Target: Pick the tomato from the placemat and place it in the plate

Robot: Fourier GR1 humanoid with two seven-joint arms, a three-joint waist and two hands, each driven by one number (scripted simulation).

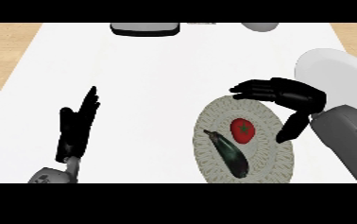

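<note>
A red tomato (242,129) with a dark green stem mark lies on the round woven placemat (265,161) at the lower right. My right hand (293,96) hovers over the placemat's far right edge, fingers curved toward the left and thumb pointing down beside the tomato, with nothing in it and not touching the tomato. The white plate (327,67) sits at the right edge of the counter, just beyond that hand. My left hand (77,124) rests open at the lower left, fingers pointing up.
A dark eggplant (229,153) lies on the placemat, left of and below the tomato. At the counter's far edge stand a grey and black tray-like object (145,28) and a pale round object (259,26). Wooden floor shows at both sides.
</note>
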